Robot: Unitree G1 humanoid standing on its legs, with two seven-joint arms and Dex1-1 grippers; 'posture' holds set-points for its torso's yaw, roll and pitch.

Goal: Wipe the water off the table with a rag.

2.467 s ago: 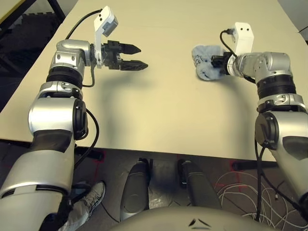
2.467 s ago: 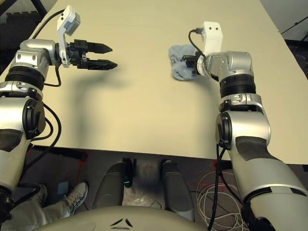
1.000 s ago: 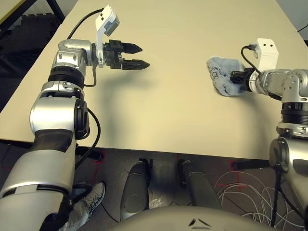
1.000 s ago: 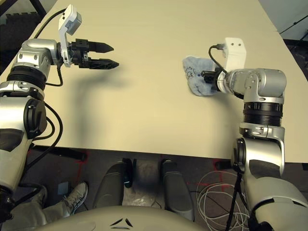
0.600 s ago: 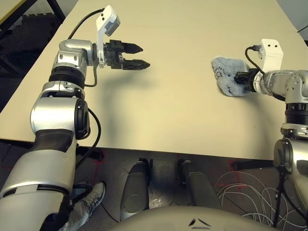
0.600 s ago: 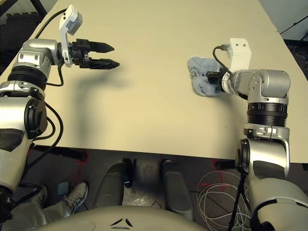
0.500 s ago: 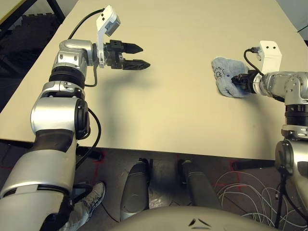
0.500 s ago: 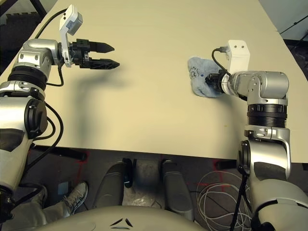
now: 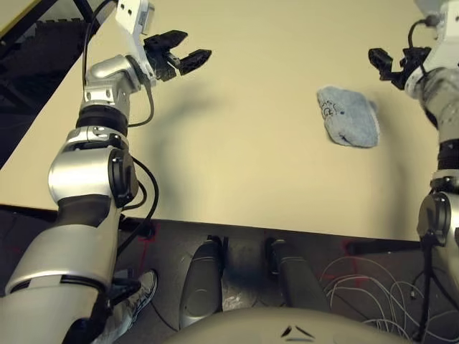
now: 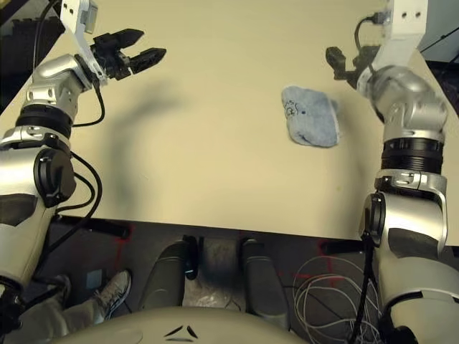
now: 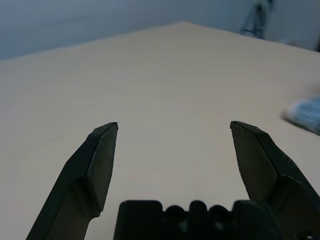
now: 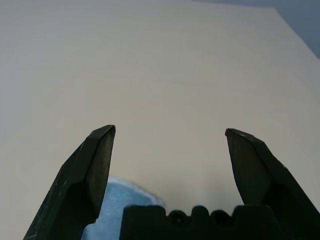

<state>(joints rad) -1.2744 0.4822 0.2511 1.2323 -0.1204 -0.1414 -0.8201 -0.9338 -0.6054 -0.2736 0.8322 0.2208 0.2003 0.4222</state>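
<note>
While both arms are raised above the table [image 9: 237, 86], the left eye view shows the blue-grey rag [image 9: 348, 117] lying loose and flat on the right half of the tabletop, a dark scribble near its left edge. The right gripper [image 9: 387, 64] hangs above and beyond it, apart from the cloth, fingers spread and empty. The left gripper [image 9: 185, 60] is over the far left side, also spread and empty.

Along the left wrist view, two black fingers [image 11: 100, 160] stand wide apart over bare table.

Along the right wrist view, fingers [image 12: 97, 165] gape wide, with the rag's edge [image 12: 122, 205] below between them.
</note>
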